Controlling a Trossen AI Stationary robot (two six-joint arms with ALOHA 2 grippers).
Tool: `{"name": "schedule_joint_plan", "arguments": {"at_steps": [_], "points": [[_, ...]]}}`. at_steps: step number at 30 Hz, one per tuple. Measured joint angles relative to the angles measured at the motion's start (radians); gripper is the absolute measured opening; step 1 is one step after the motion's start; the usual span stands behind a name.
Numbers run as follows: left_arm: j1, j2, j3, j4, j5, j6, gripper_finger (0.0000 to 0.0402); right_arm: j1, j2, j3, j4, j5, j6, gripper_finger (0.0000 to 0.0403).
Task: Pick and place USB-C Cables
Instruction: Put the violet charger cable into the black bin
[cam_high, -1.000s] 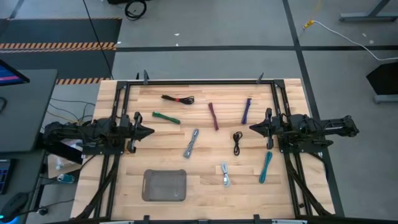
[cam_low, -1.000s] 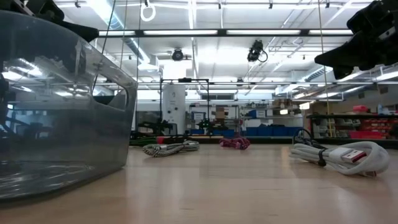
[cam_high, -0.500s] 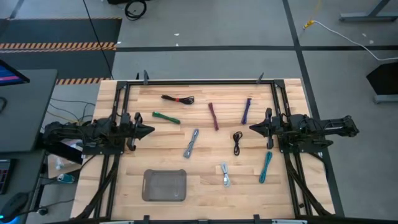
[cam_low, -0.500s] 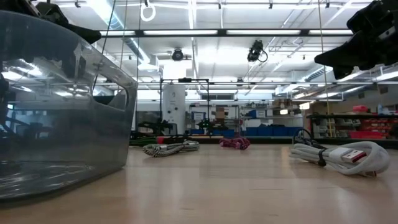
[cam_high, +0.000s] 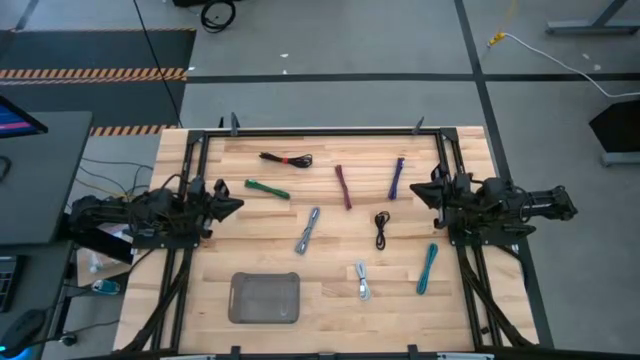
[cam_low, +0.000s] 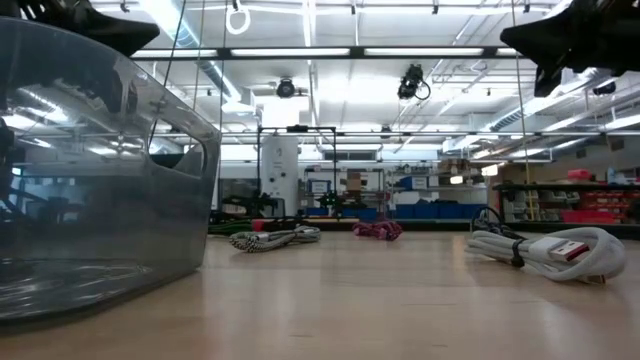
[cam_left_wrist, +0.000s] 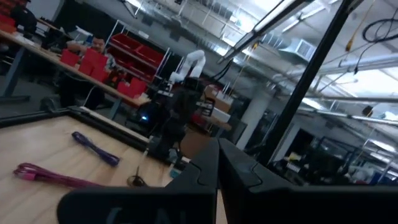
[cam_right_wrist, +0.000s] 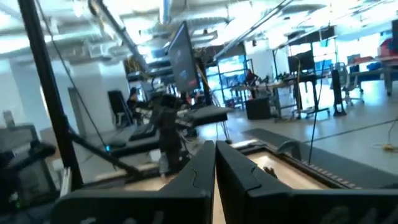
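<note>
Both our grippers have pulled back toward the table's sides, left (cam_high: 236, 203) and right (cam_high: 418, 190), fingers pressed together, holding nothing. The cables (cam_high: 344, 187) lie scattered between them on the table (cam_high: 330, 300). The tray (cam_high: 265, 298) sits near the front edge, apart from the cables.

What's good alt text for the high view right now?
Eight short USB-C cables lie scattered on a wooden table, with an empty translucent tray near its front edge. The left gripper and right gripper, both shut, hover at the sides.

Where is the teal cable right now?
In the high view, the teal cable lies near the table's right edge, below the right arm's tool, right of the white cable.
</note>
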Motion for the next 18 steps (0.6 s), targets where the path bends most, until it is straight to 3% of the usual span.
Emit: {"name": "schedule_joint_plan", "arguments": {"at_steps": [9,13,15,18], "points": [[0.000,0.000,0.000,0.050,-0.001,-0.015,0.0009,0.000,0.000,0.000,-0.003,0.016,0.097,0.0019],[0.001,0.001,0.000,0.050,-0.065,0.059,0.0010,0.000,0.000,0.000,0.003,0.064,0.192,0.0021],[0.001,0.005,0.000,0.065,-0.099,0.089,0.0020,0.000,0.002,0.000,0.028,0.139,0.267,0.0027],[0.001,0.005,0.013,0.078,-0.126,0.095,0.0056,0.000,0.009,0.000,0.089,0.153,0.273,0.0047]]}}
